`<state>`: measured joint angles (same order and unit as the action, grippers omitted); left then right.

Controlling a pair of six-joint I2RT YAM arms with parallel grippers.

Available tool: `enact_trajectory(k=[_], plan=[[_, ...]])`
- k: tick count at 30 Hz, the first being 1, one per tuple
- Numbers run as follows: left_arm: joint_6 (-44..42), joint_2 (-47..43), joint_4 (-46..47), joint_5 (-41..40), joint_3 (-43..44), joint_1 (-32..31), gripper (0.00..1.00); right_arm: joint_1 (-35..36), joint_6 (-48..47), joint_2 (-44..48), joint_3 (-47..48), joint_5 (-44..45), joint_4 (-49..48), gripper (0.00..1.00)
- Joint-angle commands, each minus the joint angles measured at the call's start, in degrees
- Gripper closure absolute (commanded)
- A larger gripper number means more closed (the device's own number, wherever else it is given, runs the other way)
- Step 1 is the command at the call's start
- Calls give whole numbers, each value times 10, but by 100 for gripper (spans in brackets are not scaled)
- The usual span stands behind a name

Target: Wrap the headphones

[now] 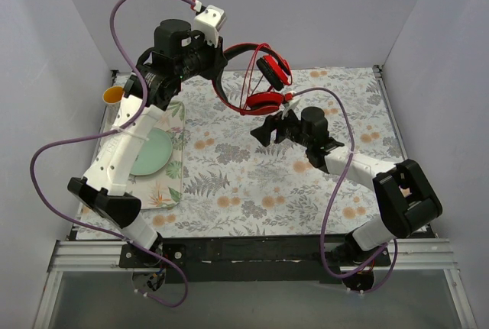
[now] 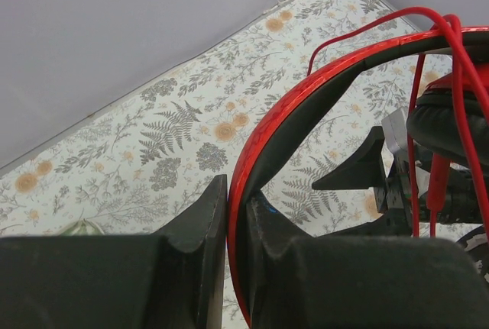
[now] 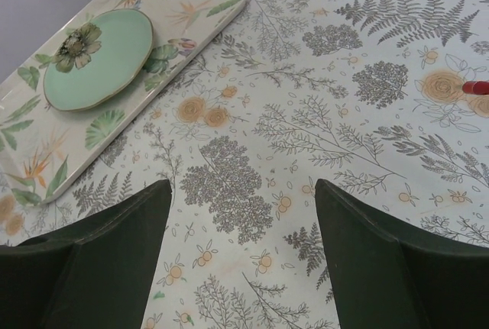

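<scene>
The red headphones [image 1: 263,101] hang in the air over the far middle of the table, with their black-lined band [image 2: 306,92] arching up to the left. My left gripper [image 1: 220,66] is shut on that band [image 2: 237,214], one finger on each side of it. The thin red cable [image 2: 457,62] runs in loops across the band and past the ear cups [image 1: 273,69]. My right gripper [image 1: 276,123] stands open just below the lower ear cup, and nothing lies between its fingers [image 3: 243,191]. A small red tip [image 3: 475,87] shows at the right edge of the right wrist view.
A floral tray [image 1: 172,184] lies at the left with a green plate [image 1: 149,153] on it, also seen as tray [image 3: 195,8] and plate [image 3: 95,58]. A yellow cup [image 1: 112,95] stands at the far left. Grey walls enclose the table on three sides.
</scene>
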<state>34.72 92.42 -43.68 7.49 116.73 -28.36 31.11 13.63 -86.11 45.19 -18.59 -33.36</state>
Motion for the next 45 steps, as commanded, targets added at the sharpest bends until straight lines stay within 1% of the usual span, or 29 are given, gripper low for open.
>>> enact_trajectory(k=[1, 3, 8, 13, 16, 17, 23, 30, 33, 34, 37, 38, 40, 41, 42, 45], plan=[[4, -32, 19, 17, 32, -4, 100, -2, 6, 1, 39, 60, -13, 17], [3, -30, 21, 18, 36, -4, 100, -2, 25, 1, 40, 91, -18, 18], [3, -29, 21, 25, 41, -4, 100, -2, 44, -18, 63, 113, -9, 24], [3, -33, 21, 30, 42, -5, 100, -1, 52, -41, 85, 111, 0, 26], [3, -38, 21, 31, 42, -6, 100, -2, 55, -51, 97, 92, -2, 29], [3, -39, 21, 31, 42, -5, 100, -2, 56, -53, 100, 85, -3, 32], [5, -50, 21, 39, 42, -5, 100, -2, 58, -65, 104, 89, -10, 38], [6, -55, 20, 43, 44, -6, 100, -2, 48, -76, 119, 103, -2, 41], [6, -55, 20, 42, 45, -6, 100, -2, 49, -81, 126, 92, -2, 44], [6, -54, 20, 42, 45, -6, 100, -2, 49, -81, 127, 90, -1, 46], [10, -55, 20, 43, 47, -6, 100, -2, 52, -85, 124, 86, -2, 62], [14, -56, 22, 39, 48, -6, 100, -2, 54, -84, 120, 84, -4, 75], [30, -57, 33, 24, 48, -6, 100, -2, 59, -85, 113, 77, -5, 88], [35, -57, 39, -3, 47, -5, 100, -1, 61, -86, 105, 73, -5, 97], [41, -58, 47, -15, 40, -5, 100, 0, 62, -85, 102, 70, -3, 99], [64, -55, 89, -68, 22, -1, 100, 14, 56, -84, 91, 71, 18, 99]])
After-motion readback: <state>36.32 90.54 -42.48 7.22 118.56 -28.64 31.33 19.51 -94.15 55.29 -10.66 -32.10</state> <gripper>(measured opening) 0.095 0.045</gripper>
